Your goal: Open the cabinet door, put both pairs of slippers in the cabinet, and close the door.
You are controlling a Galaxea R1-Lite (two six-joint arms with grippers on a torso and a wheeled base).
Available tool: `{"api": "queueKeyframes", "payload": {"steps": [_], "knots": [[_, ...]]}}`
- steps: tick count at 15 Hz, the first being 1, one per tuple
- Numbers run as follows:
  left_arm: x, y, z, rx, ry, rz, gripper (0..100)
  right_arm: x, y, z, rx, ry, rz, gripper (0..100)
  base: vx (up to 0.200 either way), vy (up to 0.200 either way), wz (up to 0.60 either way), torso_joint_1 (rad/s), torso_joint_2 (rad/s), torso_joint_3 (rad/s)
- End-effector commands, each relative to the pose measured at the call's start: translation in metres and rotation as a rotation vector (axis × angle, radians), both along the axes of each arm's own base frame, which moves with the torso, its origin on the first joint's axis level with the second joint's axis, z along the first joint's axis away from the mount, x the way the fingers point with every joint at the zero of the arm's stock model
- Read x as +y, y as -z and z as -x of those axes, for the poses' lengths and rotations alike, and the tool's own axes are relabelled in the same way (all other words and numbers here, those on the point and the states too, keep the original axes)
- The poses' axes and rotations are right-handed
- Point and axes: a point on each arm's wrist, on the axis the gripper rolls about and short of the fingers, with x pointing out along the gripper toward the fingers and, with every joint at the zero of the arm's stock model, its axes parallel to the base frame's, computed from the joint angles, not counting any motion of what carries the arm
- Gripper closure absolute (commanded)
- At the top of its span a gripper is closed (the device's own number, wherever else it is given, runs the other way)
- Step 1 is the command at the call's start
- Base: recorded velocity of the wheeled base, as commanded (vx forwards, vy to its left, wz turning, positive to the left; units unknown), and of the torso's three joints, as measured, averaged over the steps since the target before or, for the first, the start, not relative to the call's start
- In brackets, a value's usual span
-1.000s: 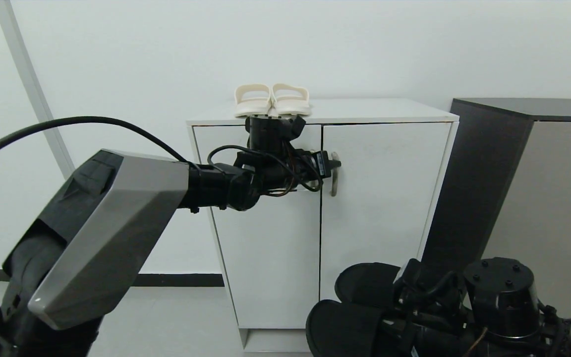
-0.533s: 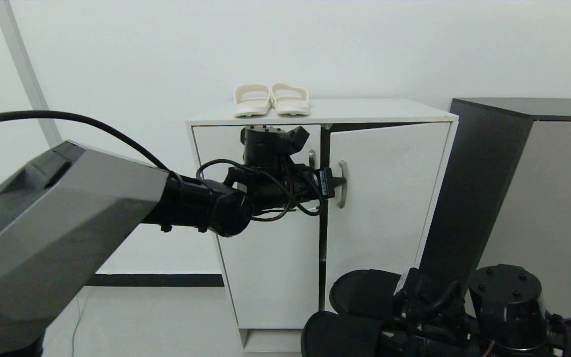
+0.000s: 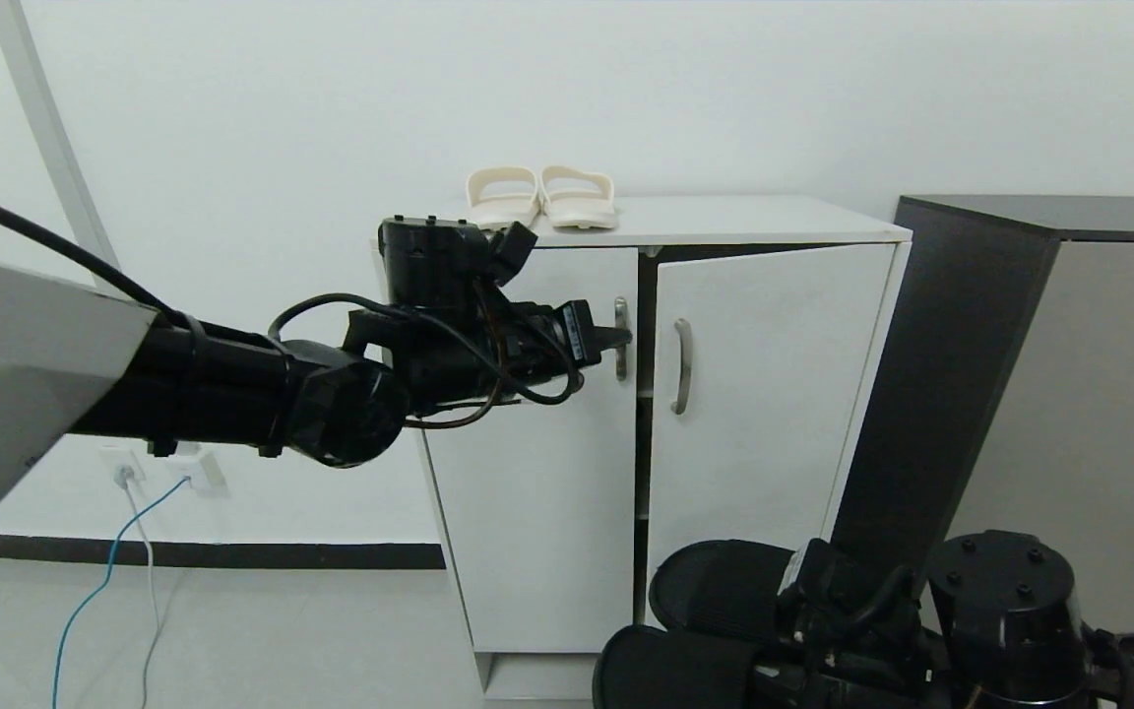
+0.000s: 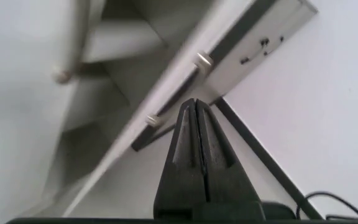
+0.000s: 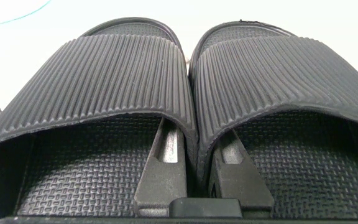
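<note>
While the white two-door cabinet's [image 3: 528, 492] right door [image 3: 759, 414] stands barely ajar, the left gripper [image 3: 612, 340] hovers empty by the handles.
Its fingers are pressed together on nothing, tip at the left door's upright metal handle [image 3: 620, 340]; the ajar door's upright handle [image 3: 682, 366] lies just to its right. The right gripper [image 5: 201, 171], low before the cabinet, clamps the ribbed black rubber slippers [image 3: 715, 581] by their adjoining sides. On top sit the cream moulded slippers [image 3: 540, 197]. The dark gap shows shelves inside.

cabinet [image 3: 528, 492]: smooth matt panels | door handle [image 3: 682, 365]: satin metal | black slippers [image 5: 129, 81]: ribbed matt rubbery
</note>
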Motion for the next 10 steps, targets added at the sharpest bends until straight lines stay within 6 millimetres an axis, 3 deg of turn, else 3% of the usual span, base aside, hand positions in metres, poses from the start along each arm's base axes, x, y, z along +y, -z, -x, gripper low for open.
{"api": "queueKeyframes", "payload": {"steps": [1, 6, 10], "knots": [[0.002, -0.001, -0.015, -0.011, 0.003, 0.017, 100, 0.001, 0.001, 0.004, 0.003, -0.016, 0.004, 100, 0.000, 0.000, 0.00, 0.000, 0.00, 0.000], [-0.014, 0.012, -0.052, -0.014, -0.004, 0.019, 100, 0.003, 0.002, 0.007, 0.006, -0.027, 0.010, 100, 0.000, 0.000, 0.00, 0.000, 0.00, 0.000], [-0.022, 0.015, -0.069, -0.006, -0.009, 0.024, 100, 0.005, 0.003, 0.010, 0.009, -0.044, 0.013, 100, 0.000, 0.000, 0.00, 0.000, 0.00, 0.000]]}}
